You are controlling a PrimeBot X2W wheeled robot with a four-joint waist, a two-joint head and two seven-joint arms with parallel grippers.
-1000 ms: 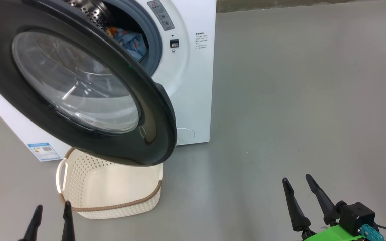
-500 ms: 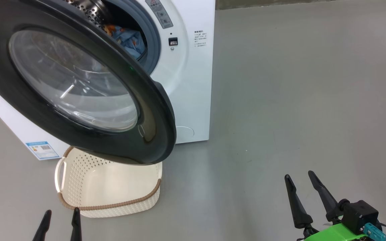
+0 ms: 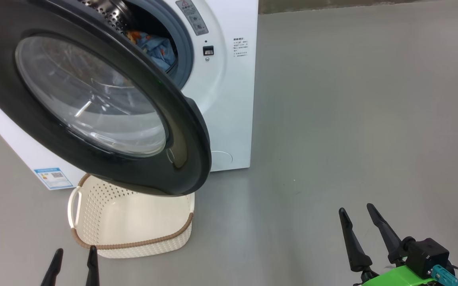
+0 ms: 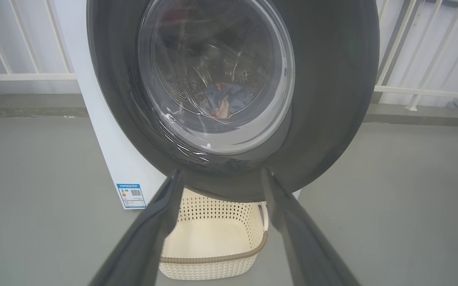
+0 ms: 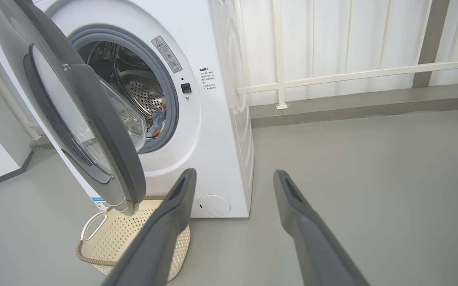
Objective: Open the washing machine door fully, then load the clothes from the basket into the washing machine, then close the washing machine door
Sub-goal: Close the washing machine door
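In the washing machine [image 3: 229,99] lie the clothes [image 3: 155,49], basket [image 3: 145,248] empty: you're at the closing step, so w/ left gripper [image 3: 75,251] & right gripper [image 3: 355,208] spread wide, holding nothing, push the washing machine door [image 3: 90,99] shut.

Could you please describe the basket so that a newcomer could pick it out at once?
Find the big white washing machine with its round black-rimmed door swung open. On the grey floor beneath that door's lower edge stands the basket. It is the one cream-white, perforated container, with a brown woven-look rim band and a white side handle.
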